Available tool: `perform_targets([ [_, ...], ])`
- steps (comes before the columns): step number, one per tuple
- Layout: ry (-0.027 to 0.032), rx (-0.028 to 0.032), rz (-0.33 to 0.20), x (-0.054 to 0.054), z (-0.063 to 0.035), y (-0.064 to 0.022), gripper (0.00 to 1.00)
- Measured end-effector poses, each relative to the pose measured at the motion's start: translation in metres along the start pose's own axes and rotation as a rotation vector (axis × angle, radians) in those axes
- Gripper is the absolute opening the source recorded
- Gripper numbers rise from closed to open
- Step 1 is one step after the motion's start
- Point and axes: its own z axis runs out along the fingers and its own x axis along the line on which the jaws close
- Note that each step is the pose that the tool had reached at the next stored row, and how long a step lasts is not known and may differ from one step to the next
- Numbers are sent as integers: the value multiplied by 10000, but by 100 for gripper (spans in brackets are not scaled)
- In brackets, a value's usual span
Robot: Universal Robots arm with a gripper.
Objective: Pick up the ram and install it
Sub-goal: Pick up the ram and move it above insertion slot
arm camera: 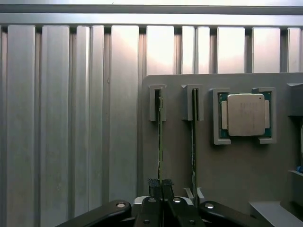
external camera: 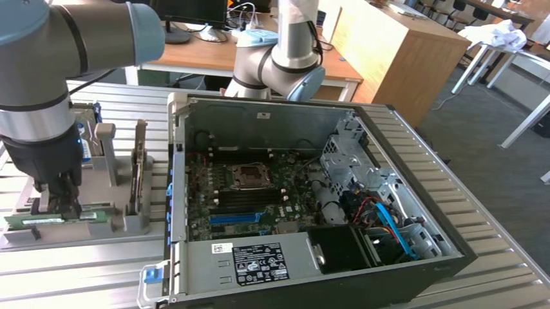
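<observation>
My claw [arm camera: 161, 187] clamps the ram's [arm camera: 160, 137] top edge, a second stick [arm camera: 194, 142] just beside. Bare counter [arm camera: 71, 142] flanks their holder [arm camera: 236, 175]; my arm [external camera: 35, 109] hangs vertical.

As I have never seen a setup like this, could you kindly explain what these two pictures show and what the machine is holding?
The machine is a robot arm with a gripper at its end. One picture comes from a camera standing off the arm. The other comes from a camera on the wrist, looking down past the gripper. On the ribbed metal table stands an open computer case. Beside it, at the exterior view's left, is a grey holder for spare parts: two memory sticks and a square silver processor chip. The gripper is closed on one stick, the ram, which is lifted just above the holder. The second stick stands alongside it.
</observation>
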Motion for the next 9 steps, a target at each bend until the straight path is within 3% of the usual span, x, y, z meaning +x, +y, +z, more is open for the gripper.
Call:
perform_targets([
  [9,1,-1,-3,5,-231,1,12],
])
